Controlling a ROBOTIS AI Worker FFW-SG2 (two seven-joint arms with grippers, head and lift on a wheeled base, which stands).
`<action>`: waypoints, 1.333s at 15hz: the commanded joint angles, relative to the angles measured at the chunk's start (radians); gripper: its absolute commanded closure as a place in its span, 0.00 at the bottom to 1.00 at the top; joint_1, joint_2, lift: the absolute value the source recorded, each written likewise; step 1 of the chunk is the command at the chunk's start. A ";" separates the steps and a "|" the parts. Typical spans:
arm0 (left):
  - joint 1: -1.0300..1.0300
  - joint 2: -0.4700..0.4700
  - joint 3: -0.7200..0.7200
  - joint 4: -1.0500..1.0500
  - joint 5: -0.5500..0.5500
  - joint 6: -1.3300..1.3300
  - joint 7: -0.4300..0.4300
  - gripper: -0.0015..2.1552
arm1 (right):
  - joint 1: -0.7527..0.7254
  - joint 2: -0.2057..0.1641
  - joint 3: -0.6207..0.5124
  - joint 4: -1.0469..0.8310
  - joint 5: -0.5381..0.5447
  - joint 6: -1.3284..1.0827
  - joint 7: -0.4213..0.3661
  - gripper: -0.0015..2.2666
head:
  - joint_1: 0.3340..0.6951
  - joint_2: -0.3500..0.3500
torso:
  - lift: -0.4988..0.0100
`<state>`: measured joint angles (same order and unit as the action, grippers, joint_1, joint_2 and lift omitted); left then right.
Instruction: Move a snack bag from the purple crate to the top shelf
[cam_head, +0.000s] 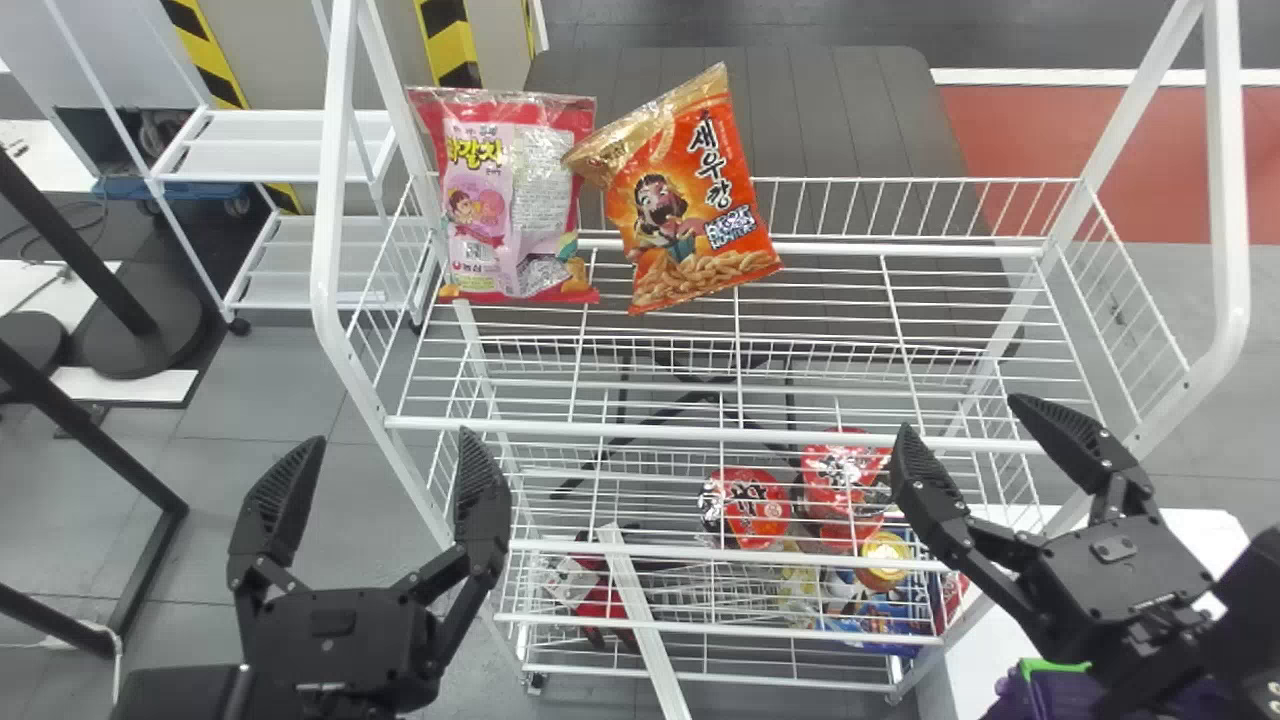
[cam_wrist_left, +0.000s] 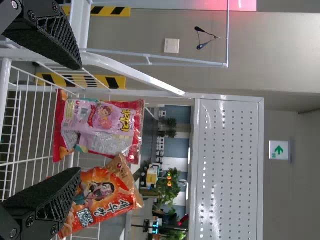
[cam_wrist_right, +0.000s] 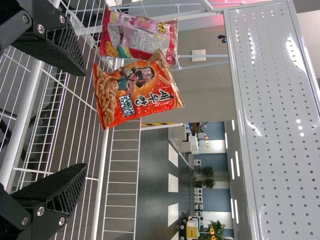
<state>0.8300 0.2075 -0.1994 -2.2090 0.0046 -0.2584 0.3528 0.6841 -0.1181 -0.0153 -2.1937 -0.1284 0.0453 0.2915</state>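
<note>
– Your left jaws (cam_head: 393, 437) and right jaws (cam_head: 958, 413) both stand open, empty.
– So where are you with the task? The pink snack bag (cam_head: 510, 200) and orange snack bag (cam_head: 690, 200) lean side by side on your top shelf (cam_head: 700, 433).
– I'd call your placing done, unless you need another from the purple crate (cam_head: 1020, 692); its contents I can't make out.
– For labels, you have bold lettering (cam_head: 708, 160) on both, plus a square code (cam_head: 732, 228) on the orange.
</note>
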 joint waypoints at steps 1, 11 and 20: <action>0.000 0.001 0.000 -0.002 0.000 0.000 0.000 0.04 | 0.000 0.000 0.000 0.000 0.000 0.000 0.000 0.08 | 1.00 0.56 | 0.98; -0.002 -0.002 -0.005 -0.005 -0.001 0.000 0.000 0.04 | -0.017 -0.014 -0.002 0.015 -0.010 0.003 0.002 0.08 | 1.00 0.55 | 0.98; -0.006 -0.002 -0.002 0.000 0.002 0.003 0.000 0.04 | -0.020 -0.009 -0.006 0.020 -0.031 0.000 0.021 0.09 | 1.00 0.56 | 0.94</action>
<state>0.8246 0.2055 -0.2009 -2.2094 0.0042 -0.2577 0.3528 0.6640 -0.1273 -0.0206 -2.1746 -0.1587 0.0460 0.3128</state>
